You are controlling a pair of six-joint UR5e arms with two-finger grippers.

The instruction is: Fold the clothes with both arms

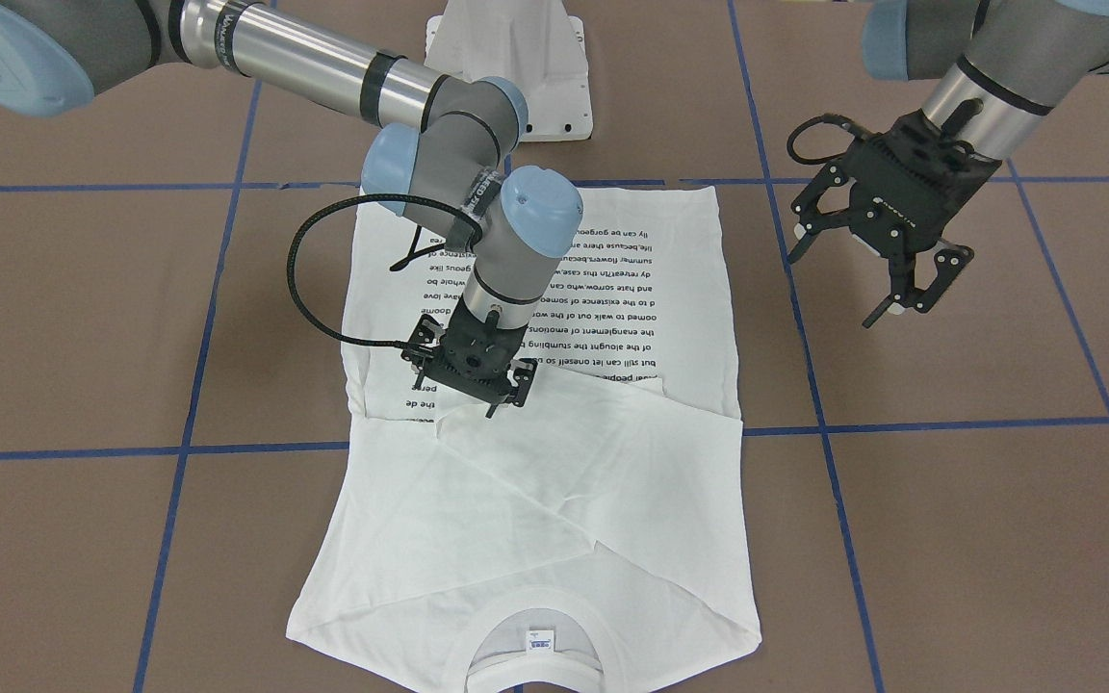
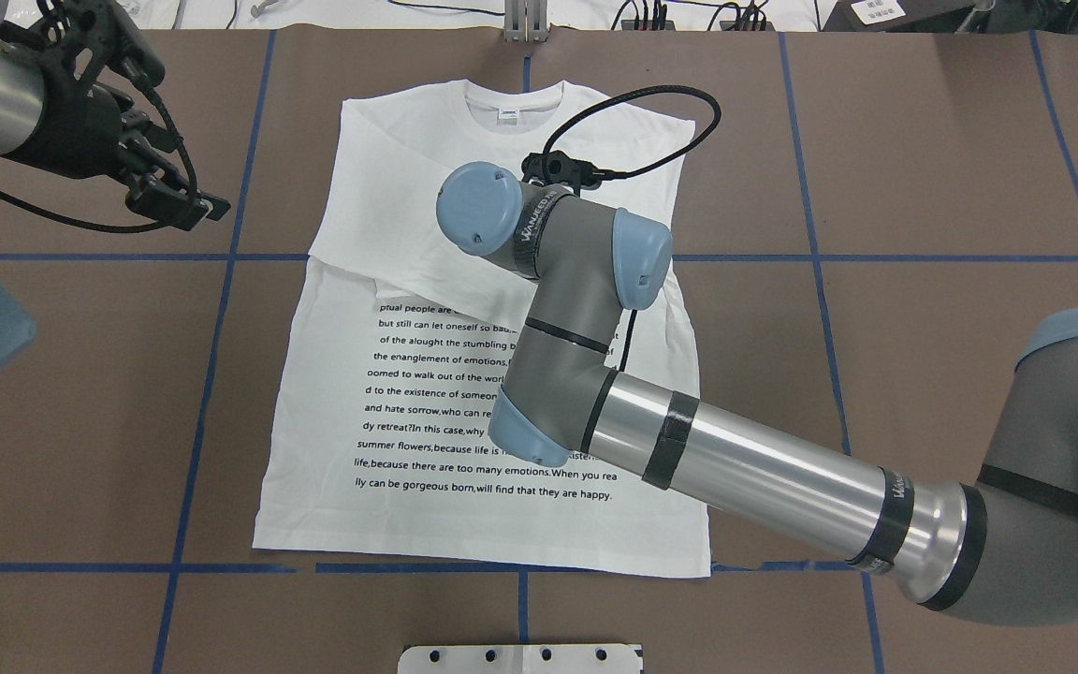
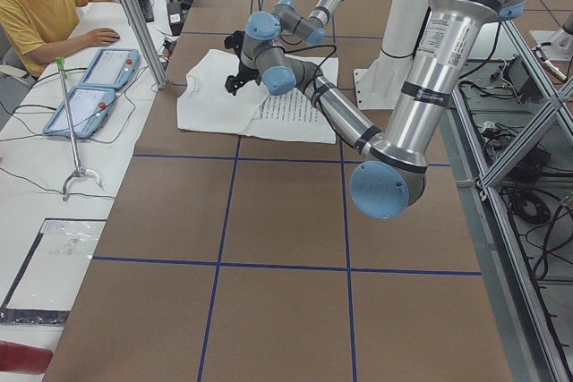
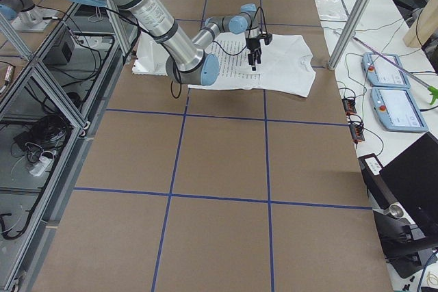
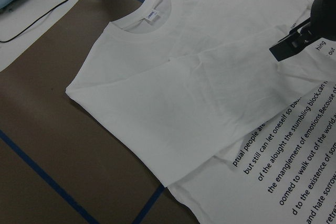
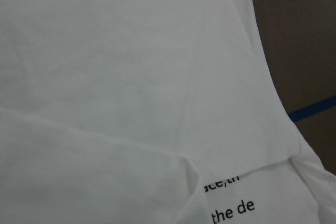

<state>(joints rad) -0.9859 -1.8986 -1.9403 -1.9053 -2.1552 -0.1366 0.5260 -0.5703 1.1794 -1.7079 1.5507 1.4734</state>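
Brown table (image 1: 949,539), white T-shirt (image 1: 612,462) flat at centre frame, sleeves crossed over its chest. Right gripper (image 1: 477,390) sits low on the sleeve end mid-shirt, and its jaws stand wide open. Left gripper (image 1: 834,289) hangs spread wide at upper right, off the cloth. If cloth snags on lift-off, the fold could drag askew.

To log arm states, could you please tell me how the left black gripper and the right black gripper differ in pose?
The left black two-finger gripper hangs over the brown table beside the white long-sleeved T-shirt; the right black gripper is over the shirt's middle. The left is raised and tilted; the right points down at the fabric. The left is wide open; the right is too. Both look alike in build.
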